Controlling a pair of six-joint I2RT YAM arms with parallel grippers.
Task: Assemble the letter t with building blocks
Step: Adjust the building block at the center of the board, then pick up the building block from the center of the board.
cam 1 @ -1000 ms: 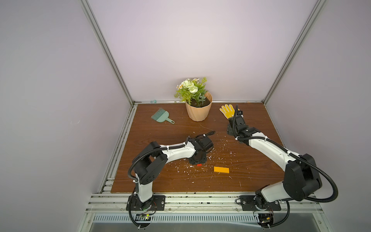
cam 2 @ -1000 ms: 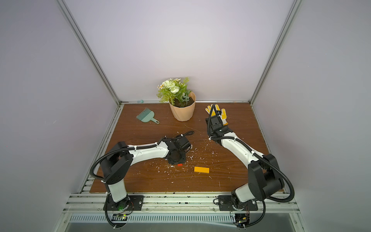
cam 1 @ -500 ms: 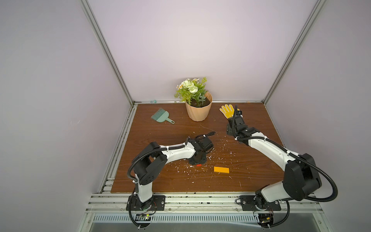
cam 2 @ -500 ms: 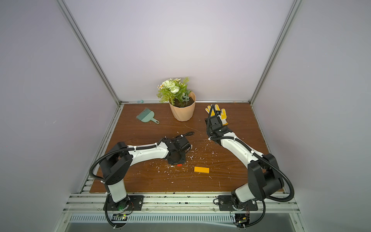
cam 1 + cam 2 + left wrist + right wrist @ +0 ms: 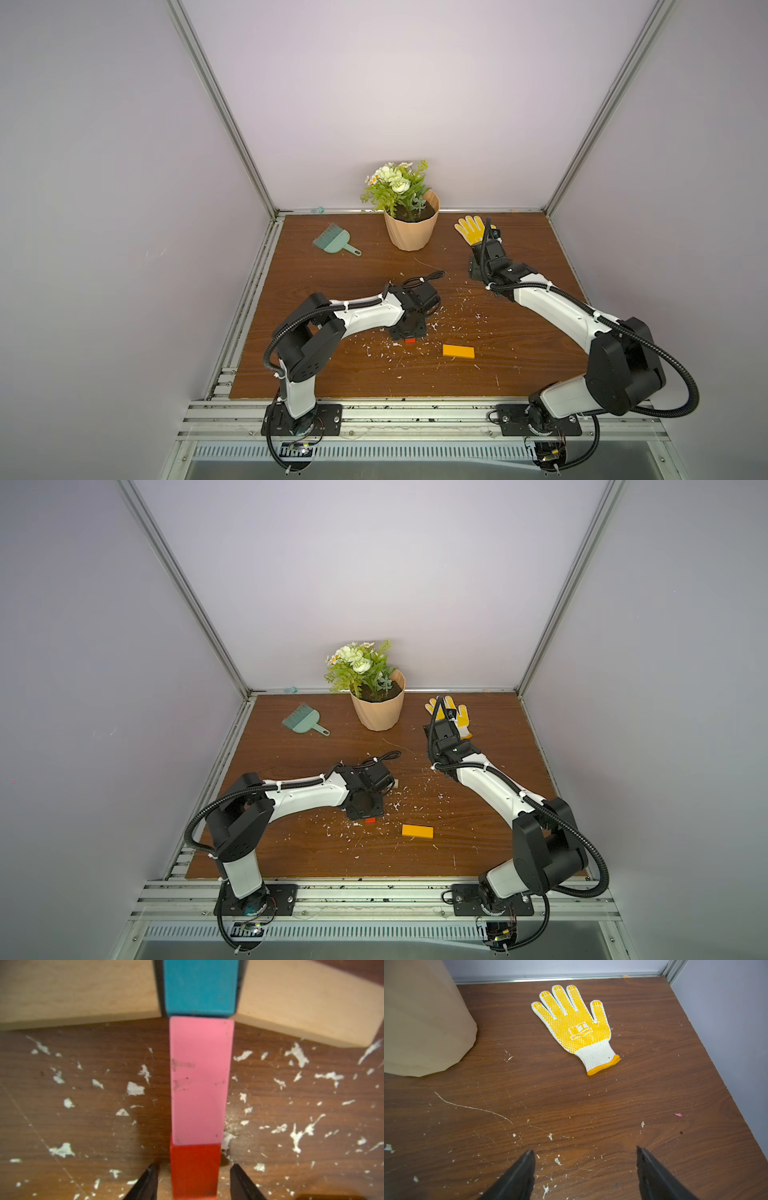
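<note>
Hiding most of the letter t (image 5: 199,1053) in both top views, the left arm (image 5: 365,316) is letting only the red block (image 5: 410,340) peek out on its near side. Up close, the teal block (image 5: 200,987) and 2 tan blocks (image 5: 79,991) are running off the frame. The column is pointing near to far, with red nearest and the pink block (image 5: 199,1105) butting against it. The left gripper (image 5: 193,1167) is straddling red, jaws parted and clear of its sides. The orange block (image 5: 458,351) is lying crosswise, apart to the right. The right gripper (image 5: 585,1153) is gaping empty near the glove (image 5: 575,1026).

In both top views left arm (image 5: 365,316) hides letter t (image 5: 199,1084) except red block (image 5: 410,340) tip; teal block (image 5: 200,987) cropped
</note>
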